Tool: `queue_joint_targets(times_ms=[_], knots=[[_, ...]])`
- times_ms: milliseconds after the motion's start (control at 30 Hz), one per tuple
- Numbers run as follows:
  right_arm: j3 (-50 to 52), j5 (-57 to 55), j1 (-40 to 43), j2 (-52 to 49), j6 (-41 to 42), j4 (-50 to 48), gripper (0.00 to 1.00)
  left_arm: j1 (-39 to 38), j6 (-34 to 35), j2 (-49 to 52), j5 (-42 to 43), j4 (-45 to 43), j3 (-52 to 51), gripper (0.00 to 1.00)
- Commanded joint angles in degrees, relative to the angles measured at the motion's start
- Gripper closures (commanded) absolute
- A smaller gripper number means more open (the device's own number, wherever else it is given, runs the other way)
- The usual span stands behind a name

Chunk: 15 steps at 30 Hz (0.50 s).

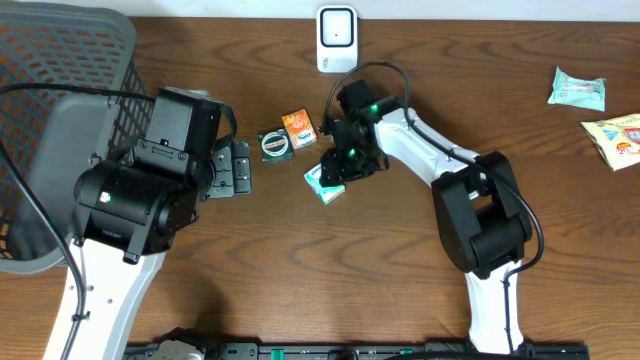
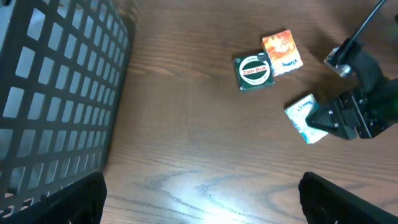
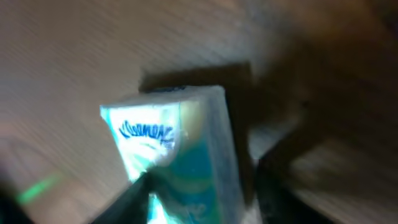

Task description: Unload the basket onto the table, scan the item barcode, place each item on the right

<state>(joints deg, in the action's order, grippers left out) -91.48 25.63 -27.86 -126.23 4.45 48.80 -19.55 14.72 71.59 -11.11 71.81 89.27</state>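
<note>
**A:** From overhead, where was the thing to be scanned?

**B:** The teal packet (image 1: 324, 183) lay on the counter (image 1: 300, 270), just right of the green tin (image 1: 274, 144) and a little nearer the robot. The right tool (image 1: 345, 165) hung directly over it. The scanner (image 1: 337, 38) stood well beyond the tin, at the far edge. On the tin's left, the left tool (image 1: 232, 168) gaped wide and held nothing.

**A:** And from the left wrist?

**B:** The packet (image 2: 306, 117) sat apart from the tin (image 2: 254, 71) and from the orange box (image 2: 282, 52) touching it. The right tool (image 2: 323, 119) met the packet at the end farther from the tin.

**A:** The right wrist?

**B:** It was blurred. The packet (image 3: 174, 155) filled the gap, and the right tool (image 3: 196, 193) stood narrow on either side of it. I could not tell whether it had truly bitten.

**A:** What could go wrong?

**B:** The hold looked to be at one end of a soft packet. It might swivel or slip out on the lift. No barcode showed, so it might reach the scanner facing the wrong way.
</note>
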Motion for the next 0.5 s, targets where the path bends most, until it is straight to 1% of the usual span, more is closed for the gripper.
queue_joint_targets(times_ms=[0,33,200,467], knots=[[2.3,0.9,0.0,-0.4,2.5,-1.0,0.73,0.3,-0.5,0.3,-1.0,0.2,0.5,0.02],[2.3,0.9,0.0,-0.4,2.7,-1.0,0.81,0.3,-0.5,0.3,-1.0,0.2,0.5,0.02],[1.0,1.2,0.2,-0.3,2.8,0.2,0.99,0.3,-0.5,0.3,-1.0,0.2,0.5,0.02],[-7.5,1.8,2.4,1.3,2.8,5.7,0.99,0.3,-0.5,0.3,-1.0,0.2,0.5,0.02]])
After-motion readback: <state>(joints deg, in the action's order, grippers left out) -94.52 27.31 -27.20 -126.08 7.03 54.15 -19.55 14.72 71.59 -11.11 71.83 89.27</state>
